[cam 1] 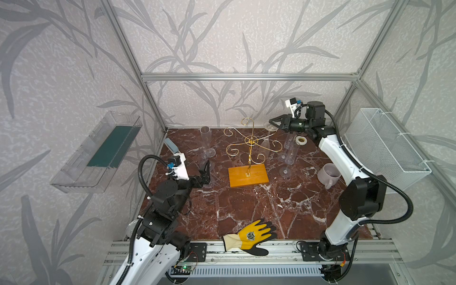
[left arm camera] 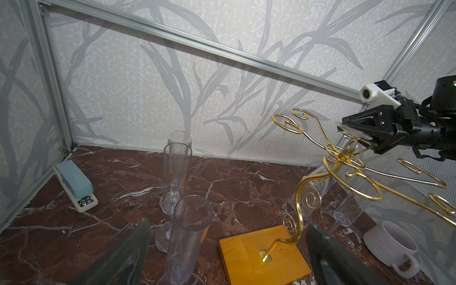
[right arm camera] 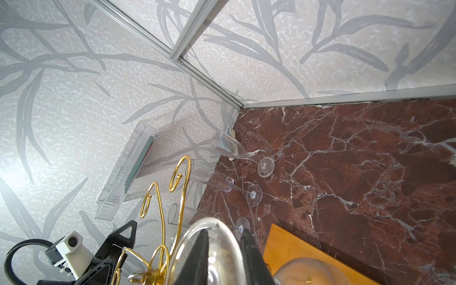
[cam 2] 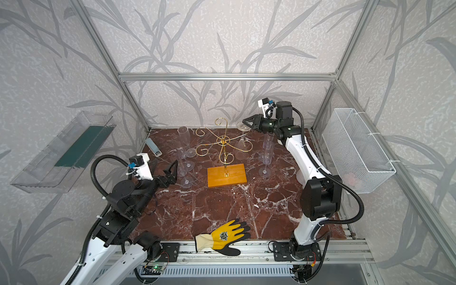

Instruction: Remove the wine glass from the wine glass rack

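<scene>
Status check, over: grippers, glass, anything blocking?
Left gripper open, low, left of rack. Right gripper at wine glass foot, grip unconfirmed; glass hangs inverted on rack arm. Standing flutes close by.

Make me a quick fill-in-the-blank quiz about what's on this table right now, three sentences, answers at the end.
1. The wine glass hangs ___ down from the wine glass rack.
2. The right pincer sits at that glass's foot, while the left pincer has its jaws ___.
3. The glove at the table's front edge is mostly ___.

Missing words: upside; open; yellow.
</scene>
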### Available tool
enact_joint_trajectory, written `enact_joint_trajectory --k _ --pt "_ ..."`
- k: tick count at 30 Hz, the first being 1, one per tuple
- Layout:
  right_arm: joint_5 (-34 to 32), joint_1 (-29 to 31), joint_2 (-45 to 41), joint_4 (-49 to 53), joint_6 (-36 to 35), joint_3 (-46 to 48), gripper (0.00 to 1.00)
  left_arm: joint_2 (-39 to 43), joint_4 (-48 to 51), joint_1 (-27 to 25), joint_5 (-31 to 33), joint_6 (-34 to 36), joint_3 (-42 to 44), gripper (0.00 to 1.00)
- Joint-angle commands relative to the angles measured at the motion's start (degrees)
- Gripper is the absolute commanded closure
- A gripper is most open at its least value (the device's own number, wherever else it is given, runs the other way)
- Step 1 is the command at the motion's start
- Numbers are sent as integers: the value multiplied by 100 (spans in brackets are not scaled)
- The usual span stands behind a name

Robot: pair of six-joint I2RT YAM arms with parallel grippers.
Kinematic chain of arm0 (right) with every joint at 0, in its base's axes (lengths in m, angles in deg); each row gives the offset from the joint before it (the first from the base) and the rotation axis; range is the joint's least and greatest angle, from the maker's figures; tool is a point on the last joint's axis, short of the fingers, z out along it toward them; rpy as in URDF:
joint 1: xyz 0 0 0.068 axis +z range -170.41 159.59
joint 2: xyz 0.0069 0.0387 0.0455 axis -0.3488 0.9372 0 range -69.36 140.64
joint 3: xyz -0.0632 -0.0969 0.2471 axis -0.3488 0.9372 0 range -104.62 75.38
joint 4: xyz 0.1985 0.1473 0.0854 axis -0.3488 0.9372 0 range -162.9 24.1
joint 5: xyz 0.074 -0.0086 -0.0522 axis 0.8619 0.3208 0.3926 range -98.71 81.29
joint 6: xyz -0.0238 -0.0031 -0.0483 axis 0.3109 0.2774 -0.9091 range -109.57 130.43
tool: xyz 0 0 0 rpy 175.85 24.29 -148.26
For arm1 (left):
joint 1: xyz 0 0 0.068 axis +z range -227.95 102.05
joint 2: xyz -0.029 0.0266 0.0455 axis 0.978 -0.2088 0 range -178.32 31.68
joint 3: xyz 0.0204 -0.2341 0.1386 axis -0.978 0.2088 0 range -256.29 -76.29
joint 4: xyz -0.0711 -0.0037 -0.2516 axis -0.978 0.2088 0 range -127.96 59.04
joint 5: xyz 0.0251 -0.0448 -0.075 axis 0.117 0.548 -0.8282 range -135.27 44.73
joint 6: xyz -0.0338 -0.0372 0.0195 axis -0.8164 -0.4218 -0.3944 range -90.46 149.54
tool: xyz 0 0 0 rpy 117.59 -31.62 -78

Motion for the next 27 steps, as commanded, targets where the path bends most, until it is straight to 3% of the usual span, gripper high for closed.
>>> enact_joint_trajectory --k 1,11,27 --pt "146 -7 -30 -206 125 71 80 96 37 2 28 -129 49 1" --pt "267 -7 2 -533 451 189 99 220 206 7 116 -138 49 1" --pt "560 -76 -109 -2081 2099 420 100 593 478 10 332 -155 155 1"
